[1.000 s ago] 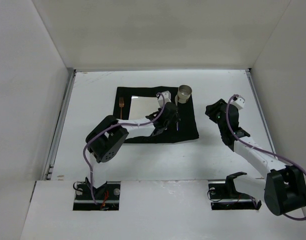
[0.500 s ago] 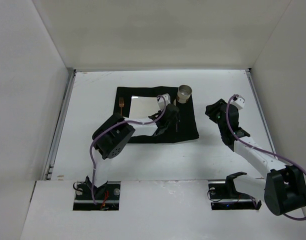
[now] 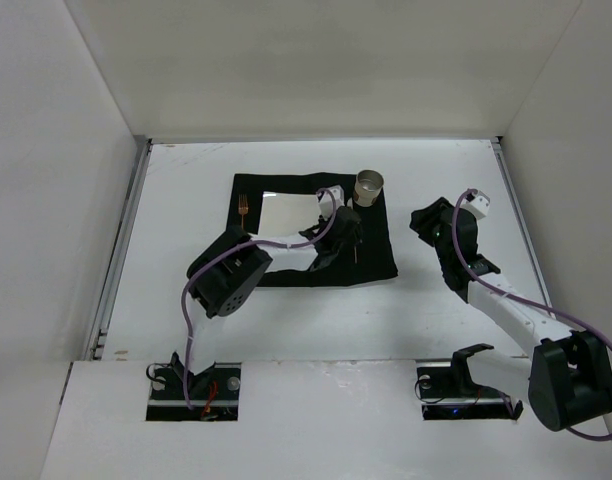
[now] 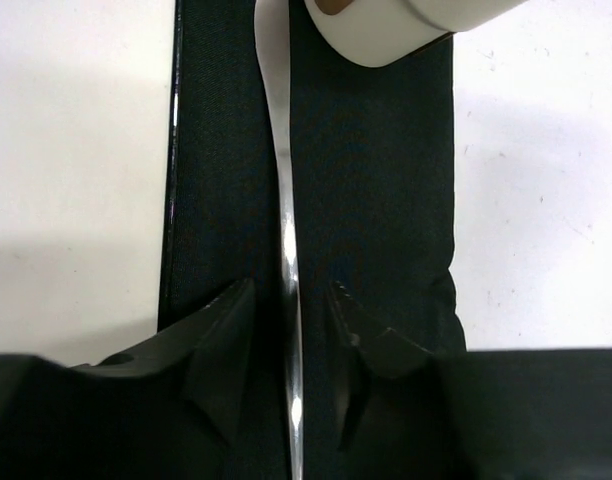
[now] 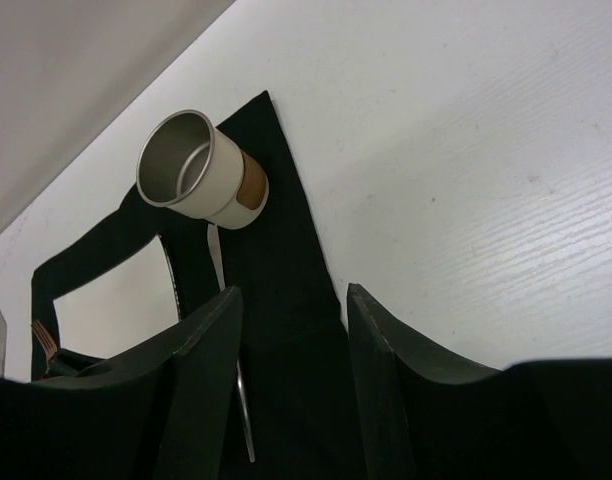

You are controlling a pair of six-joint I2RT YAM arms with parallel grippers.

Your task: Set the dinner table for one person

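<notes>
Cutlery step: left tool (image 4: 289, 300), jaws parted, straddles the slim shiny metal knife (image 4: 283, 200) on the black rectangular cloth mat (image 4: 376, 200); next, likely a straight lift. Right tool (image 5: 291, 300) gapes empty.

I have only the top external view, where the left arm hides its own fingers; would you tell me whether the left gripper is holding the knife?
Observer: No. In the left wrist view the left gripper is open. The knife lies flat on the black placemat between the jaws, with a gap on each side.
Operator: Thank you. How does the knife lie?
Observer: It runs parallel to the plate edge. Its far end comes close to the cup, but I cannot tell whether they touch.
Operator: Is the right gripper carrying anything?
Observer: No. The right wrist view shows the right gripper open and empty, above the placemat's right edge and the dinner table.
</notes>
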